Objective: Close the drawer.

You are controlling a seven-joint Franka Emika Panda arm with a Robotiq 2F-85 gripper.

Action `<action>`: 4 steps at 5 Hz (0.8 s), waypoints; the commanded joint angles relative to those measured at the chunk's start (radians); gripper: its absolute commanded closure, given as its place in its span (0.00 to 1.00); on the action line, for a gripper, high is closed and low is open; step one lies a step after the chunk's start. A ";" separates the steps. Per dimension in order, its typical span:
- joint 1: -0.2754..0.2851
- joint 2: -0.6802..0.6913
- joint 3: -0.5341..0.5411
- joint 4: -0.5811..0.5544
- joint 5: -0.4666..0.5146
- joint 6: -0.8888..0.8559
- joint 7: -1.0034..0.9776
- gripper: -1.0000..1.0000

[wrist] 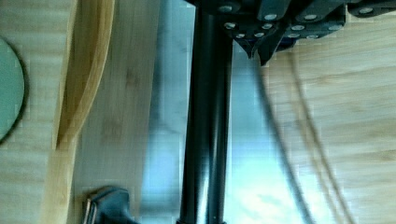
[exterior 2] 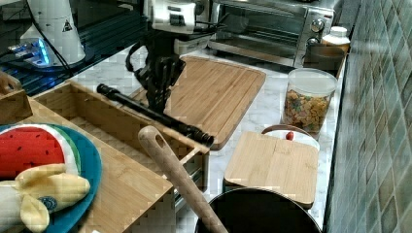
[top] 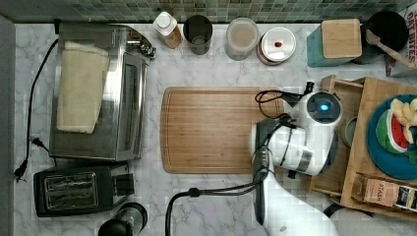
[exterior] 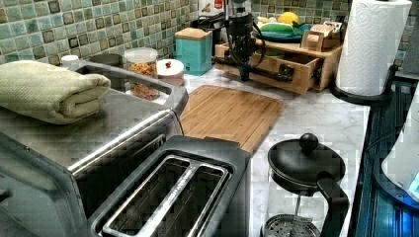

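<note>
Your gripper is hovering at the open drawer's black handle; its fingers are almost closed.

One drawer, one cutting board, one toaster oven, one toaster, four jars.

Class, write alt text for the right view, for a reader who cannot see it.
A black robot gripper hangs at the black bar handle of an open light-wood drawer, beside a bamboo cutting board on a marble counter. A cereal jar stands by the tiled wall.
</note>
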 commanded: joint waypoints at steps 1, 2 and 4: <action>-0.231 0.079 -0.153 0.200 0.050 0.105 -0.230 1.00; -0.207 0.060 -0.184 0.199 0.009 0.076 -0.183 1.00; -0.207 0.060 -0.183 0.199 0.008 0.076 -0.182 1.00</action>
